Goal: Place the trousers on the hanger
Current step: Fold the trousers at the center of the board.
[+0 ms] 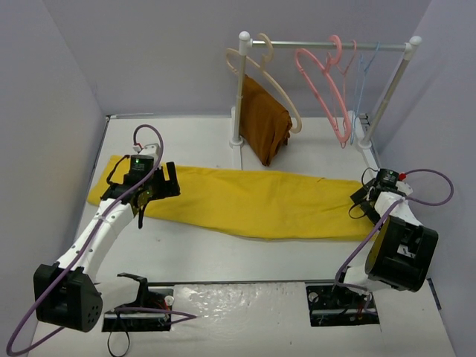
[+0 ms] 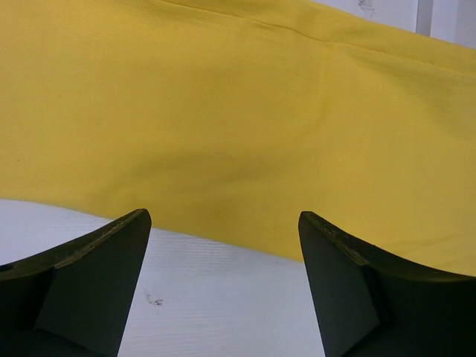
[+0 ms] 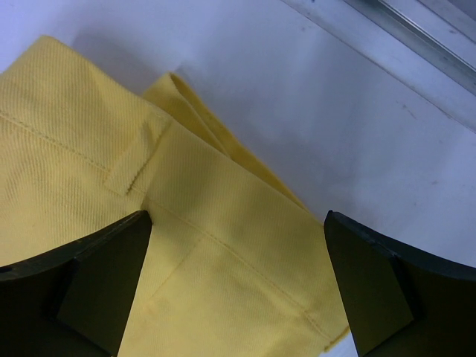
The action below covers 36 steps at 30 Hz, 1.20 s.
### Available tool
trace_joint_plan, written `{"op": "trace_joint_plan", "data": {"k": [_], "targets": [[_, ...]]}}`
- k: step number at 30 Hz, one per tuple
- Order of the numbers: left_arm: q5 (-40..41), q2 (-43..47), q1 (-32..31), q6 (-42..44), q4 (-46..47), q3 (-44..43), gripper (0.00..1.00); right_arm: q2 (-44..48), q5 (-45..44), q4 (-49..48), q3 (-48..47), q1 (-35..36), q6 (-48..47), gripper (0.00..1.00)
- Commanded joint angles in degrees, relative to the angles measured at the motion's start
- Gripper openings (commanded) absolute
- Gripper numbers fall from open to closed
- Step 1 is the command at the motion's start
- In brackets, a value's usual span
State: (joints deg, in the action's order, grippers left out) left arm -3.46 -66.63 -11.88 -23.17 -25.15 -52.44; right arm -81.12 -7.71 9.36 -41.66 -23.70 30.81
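The left gripper (image 2: 223,213) and right gripper (image 3: 236,214) hang open over the flat trousers (image 1: 245,201), holding nothing. Each should pinch every layer squarely before lifting.

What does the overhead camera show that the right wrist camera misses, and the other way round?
Only overhead: the left arm and right arm, the whole length of the trousers, and the rack holding a brown cloth, a beige hanger and pink hangers. Only the right wrist: the cloth's weave, stitched seams and a small sewn tab at the trousers' end, with that arm's jaws standing open above the cloth. Both: yellow trousers lying flat on the white table.
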Motion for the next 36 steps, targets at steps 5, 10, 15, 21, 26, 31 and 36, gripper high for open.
{"op": "trace_joint_plan", "data": {"k": [5,10,15,21,26,31,36], "targets": [[0.50,-0.36,0.10,1.73,4.08,0.07,0.78,-7.05,3.85,-7.49,-1.90,-0.84,-6.46,1.00],[1.24,-0.78,-0.53,2.22,4.90,0.56,0.78,-10.55,12.20,-10.26,-0.02,-0.93,-6.87,1.00],[1.36,-0.87,-3.56,3.85,5.74,0.94,0.78,-8.35,17.73,-11.33,2.67,2.45,-6.97,1.00],[1.11,-0.79,-10.88,5.07,5.90,0.43,0.78,-1.69,19.83,-7.03,4.35,10.02,-5.31,1.00],[0.62,-1.13,-18.16,5.51,5.94,-1.83,0.78,6.74,15.91,-1.82,3.78,12.02,-5.41,1.00],[-1.42,-4.45,-24.78,5.61,6.80,-6.69,0.78,11.88,10.88,0.99,-0.99,6.10,-7.46,0.97],[-2.27,-4.98,-26.10,7.70,4.68,-10.22,0.78,12.74,13.43,-4.66,-1.51,4.55,-7.92,0.72]]}}
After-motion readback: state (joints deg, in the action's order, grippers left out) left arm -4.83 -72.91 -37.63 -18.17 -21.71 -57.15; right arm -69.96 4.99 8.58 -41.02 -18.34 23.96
